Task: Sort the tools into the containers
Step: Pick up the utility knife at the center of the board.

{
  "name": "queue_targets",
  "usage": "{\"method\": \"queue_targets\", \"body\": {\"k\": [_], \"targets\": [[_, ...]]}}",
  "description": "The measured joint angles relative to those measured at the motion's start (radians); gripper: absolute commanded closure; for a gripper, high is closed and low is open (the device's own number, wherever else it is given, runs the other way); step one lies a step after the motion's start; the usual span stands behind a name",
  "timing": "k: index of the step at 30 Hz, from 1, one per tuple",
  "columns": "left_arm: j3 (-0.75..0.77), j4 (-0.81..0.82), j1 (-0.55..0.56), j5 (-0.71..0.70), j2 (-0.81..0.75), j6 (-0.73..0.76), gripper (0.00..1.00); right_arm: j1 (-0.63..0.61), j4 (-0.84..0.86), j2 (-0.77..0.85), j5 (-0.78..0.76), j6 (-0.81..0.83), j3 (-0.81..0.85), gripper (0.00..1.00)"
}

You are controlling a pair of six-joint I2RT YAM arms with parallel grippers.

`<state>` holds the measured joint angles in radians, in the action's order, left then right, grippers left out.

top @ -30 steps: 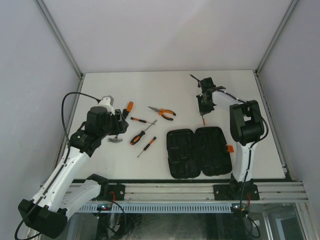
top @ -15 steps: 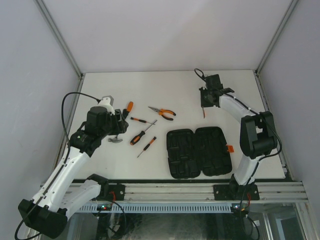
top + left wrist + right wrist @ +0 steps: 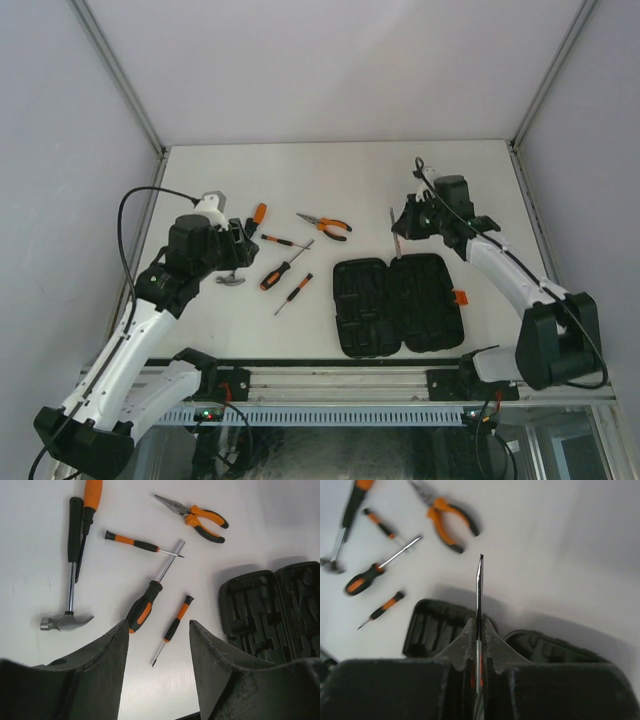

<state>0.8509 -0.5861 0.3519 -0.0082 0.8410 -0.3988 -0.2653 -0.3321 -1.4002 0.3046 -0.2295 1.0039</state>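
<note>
The black clamshell case (image 3: 397, 303) lies open at the table's front centre. My right gripper (image 3: 407, 221) hovers just behind it, shut on a thin screwdriver (image 3: 479, 582) whose shaft sticks out beyond the jaws, with the case (image 3: 440, 627) below. My left gripper (image 3: 157, 624) stands open and empty above the loose tools. These are a hammer (image 3: 70, 587), an orange-handled screwdriver (image 3: 91, 497), a thin screwdriver (image 3: 136, 543), needle-nose pliers (image 3: 200, 517), a thick screwdriver (image 3: 145, 604) and a small screwdriver (image 3: 175, 622).
The loose tools lie in a cluster left of centre (image 3: 280, 255), between my left gripper (image 3: 236, 250) and the case. White walls with metal posts close in the table at the back and sides. The case's orange latch (image 3: 460, 297) juts out to its right.
My right arm has swung its elbow out to the right and brought the held screwdriver a little nearer to the case. The left arm has hardly moved.
</note>
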Motion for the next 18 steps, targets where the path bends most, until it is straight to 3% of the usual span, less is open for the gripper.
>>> {"method": "queue_targets", "body": {"k": [5, 9, 18], "targets": [[-0.019, 0.046, 0.013, 0.05, -0.05, -0.011, 0.43, -0.034, 0.098, 0.184, 0.171, -0.08, -0.172, 1.0], [-0.02, 0.077, 0.076, 0.07, -0.098, -0.04, 0.42, -0.132, 0.179, 0.307, 0.261, -0.129, -0.246, 1.0], [-0.02, 0.192, 0.232, 0.072, -0.163, -0.163, 0.39, -0.413, 0.326, 0.44, 0.198, -0.245, -0.294, 1.0]]}}
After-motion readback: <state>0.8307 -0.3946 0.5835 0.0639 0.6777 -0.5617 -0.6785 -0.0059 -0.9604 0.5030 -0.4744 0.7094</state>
